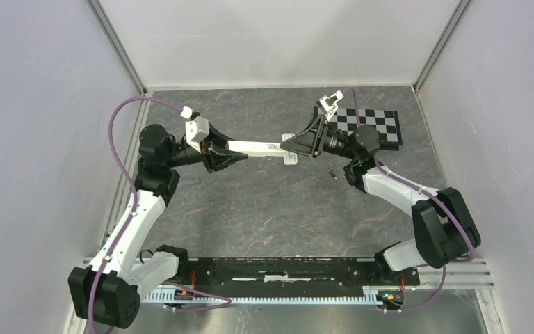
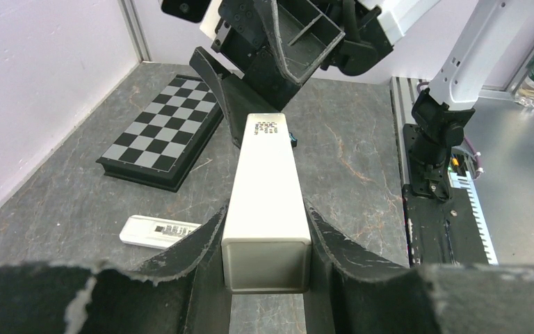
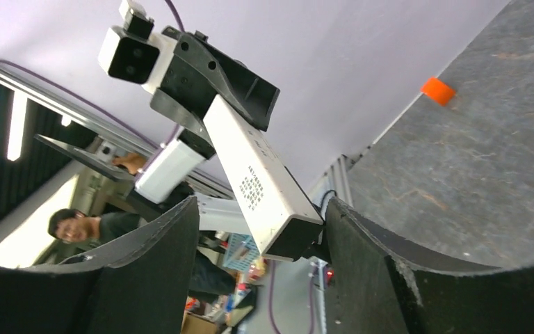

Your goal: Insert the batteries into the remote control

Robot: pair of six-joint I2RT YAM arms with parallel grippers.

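One battery [image 1: 332, 173] lies on the bench [image 1: 250, 223] near the right arm. Just beyond, the remote control [image 2: 160, 232] lies flat. Above it, the left tool [image 2: 265, 216] pinches a white bar [image 2: 268, 174], and the right tool [image 3: 261, 209] stands spread around the bar's far end. A chessboard [image 2: 163, 136] lies farthest.

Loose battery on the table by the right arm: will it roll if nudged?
Probably: the battery looks like a slim cylinder lying on its side on the flat table. It is likely light too, being so small, so a sideways push may skitter it away.
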